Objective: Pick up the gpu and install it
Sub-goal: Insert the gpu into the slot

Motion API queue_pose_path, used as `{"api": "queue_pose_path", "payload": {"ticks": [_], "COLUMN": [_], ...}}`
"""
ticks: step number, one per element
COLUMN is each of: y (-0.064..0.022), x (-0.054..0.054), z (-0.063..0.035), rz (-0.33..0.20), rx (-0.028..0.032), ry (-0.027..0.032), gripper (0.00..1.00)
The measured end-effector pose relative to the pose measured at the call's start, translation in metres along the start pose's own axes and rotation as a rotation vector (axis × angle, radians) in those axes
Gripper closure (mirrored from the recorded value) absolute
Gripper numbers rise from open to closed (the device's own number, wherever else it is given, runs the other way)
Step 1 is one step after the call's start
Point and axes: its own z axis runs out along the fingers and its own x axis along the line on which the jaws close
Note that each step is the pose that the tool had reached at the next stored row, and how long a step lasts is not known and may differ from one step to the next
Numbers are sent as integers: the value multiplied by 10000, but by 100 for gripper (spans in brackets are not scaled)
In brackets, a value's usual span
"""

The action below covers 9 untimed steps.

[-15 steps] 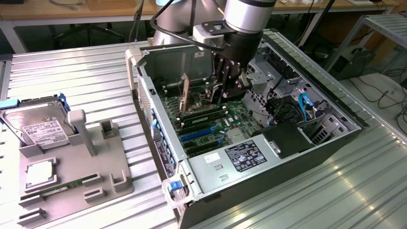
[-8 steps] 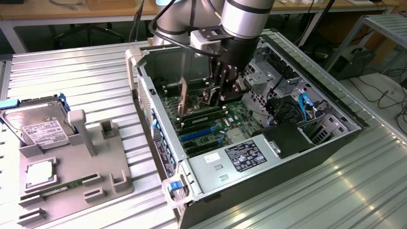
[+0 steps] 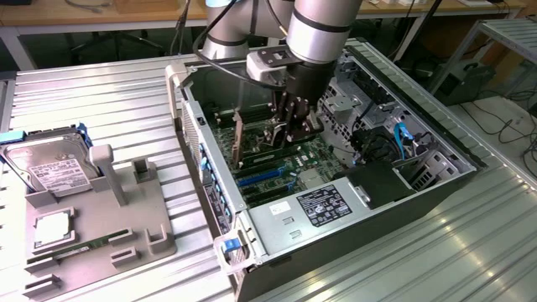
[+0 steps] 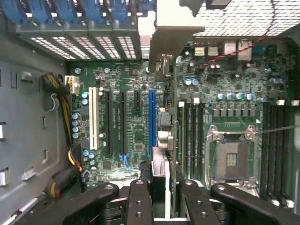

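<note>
Matt grey metal case (image 3: 436,189), glossy green motherboard (image 3: 290,165).

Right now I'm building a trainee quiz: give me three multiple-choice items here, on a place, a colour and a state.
1. The silver hard drive with white label sits: A in the gripper; B in the grey holder; C on the motherboard.
2. The long slot beside the held card is: A blue; B red; C yellow.
3. The gripper is: A open, empty; B shut on the green gpu card; C shut on a cable.
Answers: B, it stands in the holder; A, blue plastic; B, fingers clamp the card.
</note>
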Motion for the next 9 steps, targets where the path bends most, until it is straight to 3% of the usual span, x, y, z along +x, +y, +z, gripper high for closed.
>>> {"api": "queue_pose_path", "payload": {"ticks": [3,9], "y": [17,45], "x": [55,55], "z": [40,145], "rz": [2,-3], "rx": [2,1], "ry": [-38,-30], "gripper": [72,72]}}
